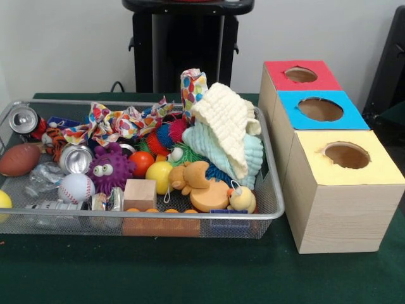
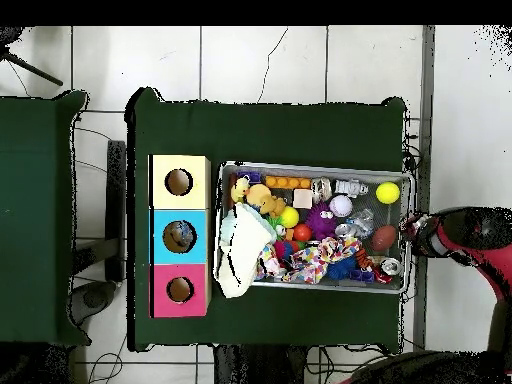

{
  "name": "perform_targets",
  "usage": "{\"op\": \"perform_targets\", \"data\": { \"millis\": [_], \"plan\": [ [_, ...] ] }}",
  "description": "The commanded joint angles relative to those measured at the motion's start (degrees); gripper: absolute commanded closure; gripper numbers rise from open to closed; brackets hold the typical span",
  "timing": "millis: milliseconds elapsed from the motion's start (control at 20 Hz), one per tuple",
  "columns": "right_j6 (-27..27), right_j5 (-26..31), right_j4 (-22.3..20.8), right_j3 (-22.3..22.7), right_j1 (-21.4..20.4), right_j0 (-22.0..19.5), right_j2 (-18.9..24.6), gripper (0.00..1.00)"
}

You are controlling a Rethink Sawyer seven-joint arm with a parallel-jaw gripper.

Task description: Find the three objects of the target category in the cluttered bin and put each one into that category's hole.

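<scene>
The wire mesh bin (image 1: 271,212) sits on the green table, heaped with toys, cans and cloths; it also shows in the overhead view (image 2: 310,167). Three wooden boxes stand beside it, each with a round hole in a coloured top: red (image 1: 278,79), blue (image 1: 292,115) and yellow (image 1: 316,170). In the bin lie a baseball (image 1: 76,187), a brown football (image 1: 19,159), a purple spiky toy (image 1: 109,168), a cream cloth (image 1: 228,123) and a wooden block (image 1: 140,194). The red and black arm (image 2: 440,235) reaches the bin's right end in the overhead view only. The front view shows no arm.
The black pedestal (image 1: 186,44) stands behind the table. A shiny can (image 1: 24,119), a spotted cloth (image 1: 114,123), an orange bear toy (image 1: 190,176) and a yellow duck (image 1: 242,199) crowd the bin. A second green table (image 2: 35,215) stands beyond the boxes.
</scene>
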Motion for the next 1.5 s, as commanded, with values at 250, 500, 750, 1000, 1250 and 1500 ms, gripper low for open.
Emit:
{"op": "perform_targets", "data": {
  "millis": [250, 500, 750, 1000, 1250, 1500],
  "plan": [
    [-4.4, -4.9, 3.8, 0.8, 13.5, -6.5, 12.7, 1.00],
    [-8.2, 1.4, 4.7, -0.1, 15.2, -8.2, 15.2, 1.00],
    [-7.3, 2.8, 3.8, 1.1, 14.8, -8.8, 15.5, 1.00],
    [-5.7, 1.4, 2.2, 2.0, 15.0, -8.6, 14.9, 1.00],
    [-4.7, 2.3, 2.1, 1.0, 16.6, -8.8, 14.4, 1.00],
    [-6.0, 3.9, 2.7, -0.3, 18.2, -9.5, 15.3, 1.00]
  ]
}}
